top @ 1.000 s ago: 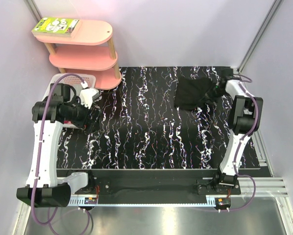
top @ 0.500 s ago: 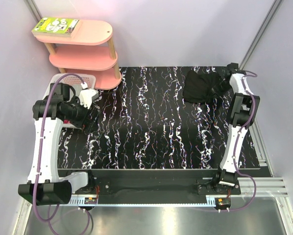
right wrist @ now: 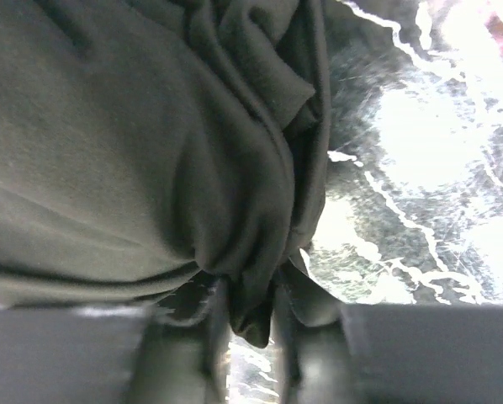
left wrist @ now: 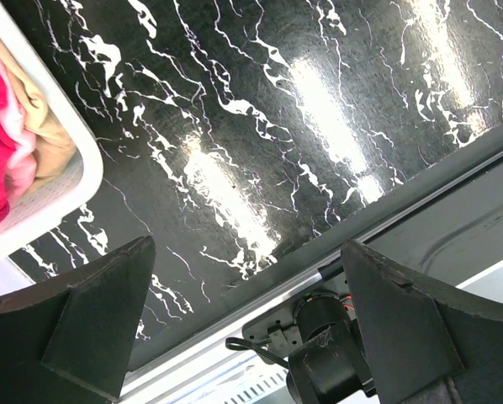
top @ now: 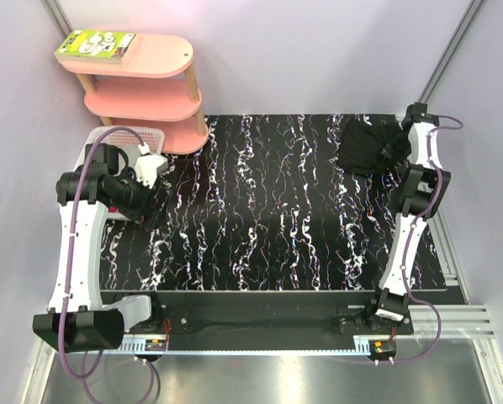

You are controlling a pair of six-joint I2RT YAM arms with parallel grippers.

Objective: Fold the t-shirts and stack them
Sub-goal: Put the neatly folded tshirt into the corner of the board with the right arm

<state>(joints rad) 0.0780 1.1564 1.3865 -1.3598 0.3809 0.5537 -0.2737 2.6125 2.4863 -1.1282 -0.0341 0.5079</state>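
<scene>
The black t-shirt (top: 365, 147) lies bunched at the table's far right corner; its print is hidden. My right gripper (top: 397, 150) is opening to let go of a fold of it, and the right wrist view shows the dark cloth (right wrist: 150, 143) between the fingers (right wrist: 310, 295). Red and pink shirts (left wrist: 3, 160) lie in the white basket (left wrist: 54, 198); the basket also shows in the top view (top: 155, 135) at the table's left. My left gripper (top: 155, 206) hangs open and empty over the table next to the basket, also in its wrist view (left wrist: 247, 328).
A pink three-tier shelf (top: 146, 84) stands at the far left with a green box (top: 96, 44) on top. The black marbled table (top: 260, 219) ends at a metal rail (top: 277, 341) by the arm bases.
My right gripper has pulled the black shirt to the right and farther back, bunching it into the far right corner. The left arm has barely moved.
</scene>
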